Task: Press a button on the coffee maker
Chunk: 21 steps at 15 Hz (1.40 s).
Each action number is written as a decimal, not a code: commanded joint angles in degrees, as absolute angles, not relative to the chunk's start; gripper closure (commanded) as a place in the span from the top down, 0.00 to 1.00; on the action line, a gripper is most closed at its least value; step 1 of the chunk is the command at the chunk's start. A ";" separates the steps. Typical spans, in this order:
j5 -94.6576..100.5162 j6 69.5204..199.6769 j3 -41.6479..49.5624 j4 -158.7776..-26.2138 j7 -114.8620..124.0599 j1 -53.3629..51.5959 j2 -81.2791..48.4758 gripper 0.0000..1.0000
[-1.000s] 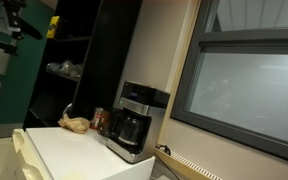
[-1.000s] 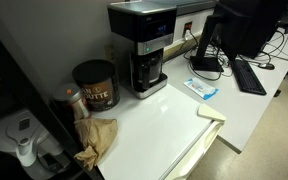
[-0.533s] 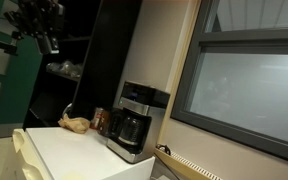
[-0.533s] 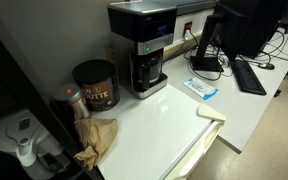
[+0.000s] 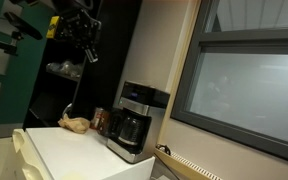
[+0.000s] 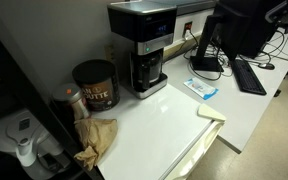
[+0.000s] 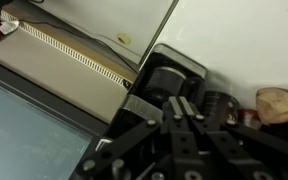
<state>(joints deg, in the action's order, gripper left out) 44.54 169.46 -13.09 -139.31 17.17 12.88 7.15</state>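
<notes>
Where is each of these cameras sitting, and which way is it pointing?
Exterior view: low by the counter, looking up across it at the coffee maker; the gripper hangs high at the left.
Exterior view: high up, looking down at the coffee maker and a brown can; the gripper's tip shows at the top right.
Wrist view: on the arm, looking down on the coffee maker; the gripper fills the bottom.
Shared: all three show the coffee maker.

The arm (image 5: 64, 18) was held high across the top of an exterior view, wrist bent downward, with the gripper (image 5: 89, 50) pointing down below it; in the wrist view its fingers (image 7: 176, 122) sat pressed together
</notes>
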 commanded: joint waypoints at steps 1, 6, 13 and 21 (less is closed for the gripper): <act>57.86 172.34 -14.89 -131.62 29.34 16.99 1.14 0.02; 75.95 171.66 -13.75 -121.94 47.84 16.59 -6.31 0.02; 95.10 169.99 -13.35 -110.17 68.73 14.97 -17.89 0.02; 104.65 169.06 -14.20 -99.11 80.50 14.82 -30.13 0.01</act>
<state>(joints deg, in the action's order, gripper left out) 101.61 169.44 -13.81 -104.92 76.55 15.40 -24.94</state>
